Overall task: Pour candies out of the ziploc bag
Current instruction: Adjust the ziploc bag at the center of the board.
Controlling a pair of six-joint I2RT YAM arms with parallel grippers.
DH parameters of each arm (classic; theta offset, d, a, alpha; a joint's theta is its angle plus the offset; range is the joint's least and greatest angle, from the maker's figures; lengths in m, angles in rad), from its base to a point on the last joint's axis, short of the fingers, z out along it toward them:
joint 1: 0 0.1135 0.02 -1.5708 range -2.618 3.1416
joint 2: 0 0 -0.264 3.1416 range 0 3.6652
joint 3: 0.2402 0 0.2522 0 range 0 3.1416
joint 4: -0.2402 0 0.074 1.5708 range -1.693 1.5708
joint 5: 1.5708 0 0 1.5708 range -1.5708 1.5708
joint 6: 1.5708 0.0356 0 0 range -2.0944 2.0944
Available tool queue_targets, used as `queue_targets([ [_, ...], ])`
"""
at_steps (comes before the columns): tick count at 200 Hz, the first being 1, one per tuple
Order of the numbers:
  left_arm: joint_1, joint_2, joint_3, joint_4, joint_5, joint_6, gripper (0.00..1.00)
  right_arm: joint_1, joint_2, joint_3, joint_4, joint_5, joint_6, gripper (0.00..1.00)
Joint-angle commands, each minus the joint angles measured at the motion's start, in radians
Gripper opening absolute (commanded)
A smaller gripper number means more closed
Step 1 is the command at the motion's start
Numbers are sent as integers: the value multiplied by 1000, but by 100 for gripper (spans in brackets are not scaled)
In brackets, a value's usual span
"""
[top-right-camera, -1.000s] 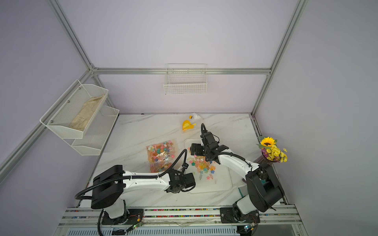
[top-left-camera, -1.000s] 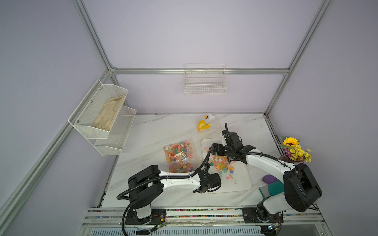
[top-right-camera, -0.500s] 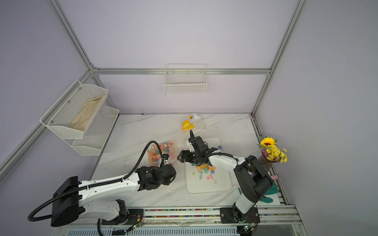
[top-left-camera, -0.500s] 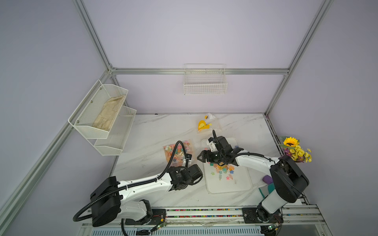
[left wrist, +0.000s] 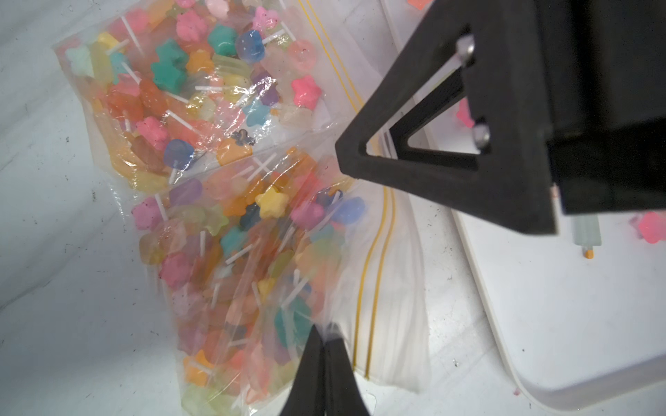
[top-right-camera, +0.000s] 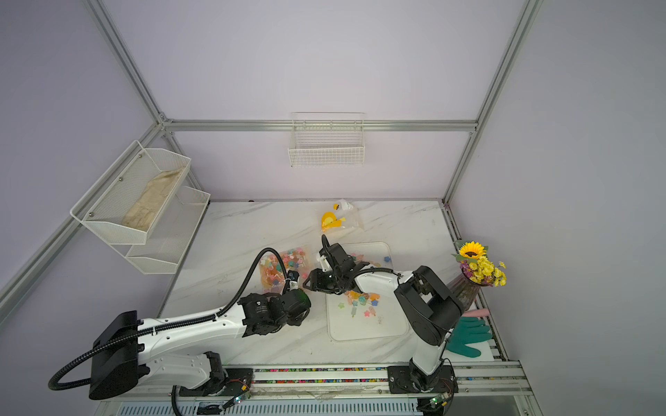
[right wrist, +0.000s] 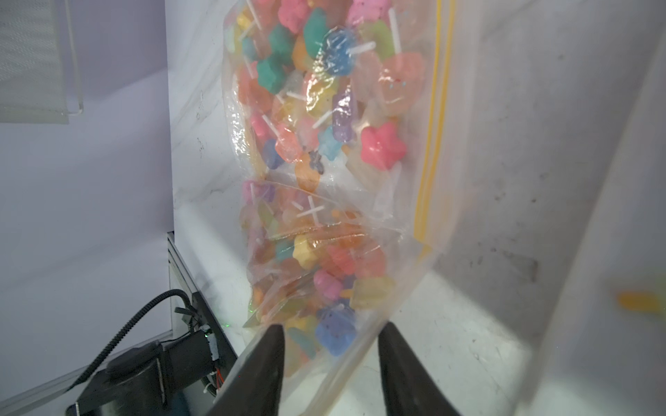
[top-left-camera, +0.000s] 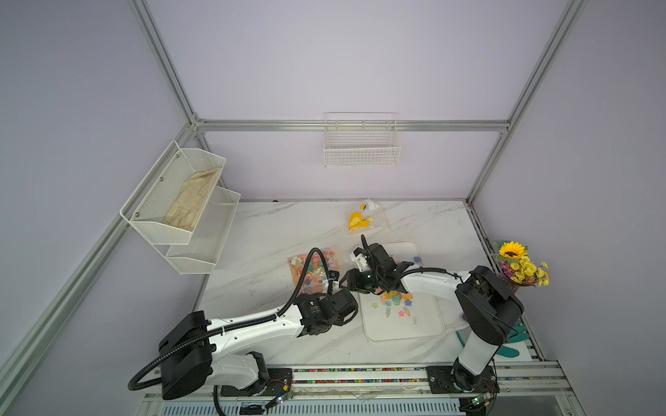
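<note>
The clear ziploc bag lies on the marble table left of the white tray, creased across its middle and full of candies. Its yellow zip lines face the tray. More candies lie loose on the tray. My left gripper is shut on a pinch of the bag's film near the zip; in a top view it sits at the bag's near end. My right gripper reaches in from the tray side, and its fingers stand apart around the bag's near corner.
A small clear bag with a yellow thing lies behind the tray. A flower bouquet and a teal glove are at the right edge. Wire shelves hang on the left wall, and a basket on the back wall.
My left arm rose a little and turned at the bag's near end. My right gripper moved left off the tray to the bag's near corner, and its jaws narrowed.
</note>
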Motion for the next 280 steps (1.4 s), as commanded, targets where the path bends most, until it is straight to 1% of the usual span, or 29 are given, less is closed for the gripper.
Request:
queue_targets([
  [1,2,-49,-38,38,-11,-8,11,13,15,23,48,-16,22,32],
  [11,3,-60,-42,28,-11,-22,35,14,16,24,49,-16,22,27],
  [16,3,-67,-44,18,-15,-34,45,14,17,23,51,-17,21,24],
  [20,4,-72,-44,10,-18,-44,51,15,16,25,51,-15,22,22],
  [38,5,-105,-47,-34,-37,-94,71,15,13,26,45,-4,15,15],
  [48,6,-126,-50,-52,-49,-123,76,15,8,28,34,8,5,12],
  [71,32,-183,-75,-65,-54,-176,78,15,-3,32,12,42,-24,2],
  [87,65,-222,-102,-40,-37,-199,78,15,-8,35,-7,60,-48,0],
  [106,103,-258,-138,22,-6,-205,78,16,-19,28,-7,62,-73,0],
  [126,136,-265,-157,67,18,-205,78,27,-38,22,2,46,-109,0],
  [173,178,-207,-119,104,43,-164,78,83,-60,32,-38,29,-194,0],
  [215,205,-181,-93,110,49,-151,78,138,-75,11,-51,29,-214,0],
  [221,209,-182,-92,112,51,-151,78,140,-77,7,-53,37,-212,4],
  [225,210,-183,-91,114,53,-152,78,140,-79,5,-51,45,-209,9],
  [236,217,-184,-91,116,60,-148,78,140,-85,-1,-60,72,-199,17],
  [241,219,-184,-90,117,62,-147,78,139,-88,-1,-64,98,-188,25],
  [244,221,-183,-88,117,64,-146,79,138,-87,-1,-66,115,-182,28],
  [253,223,-180,-84,116,70,-142,79,136,-87,0,-72,147,-165,31],
  [263,224,-176,-74,110,73,-139,78,126,-79,4,-76,161,-149,37],
  [280,226,-167,-57,96,76,-134,78,97,-69,-2,-73,159,-127,38],
])
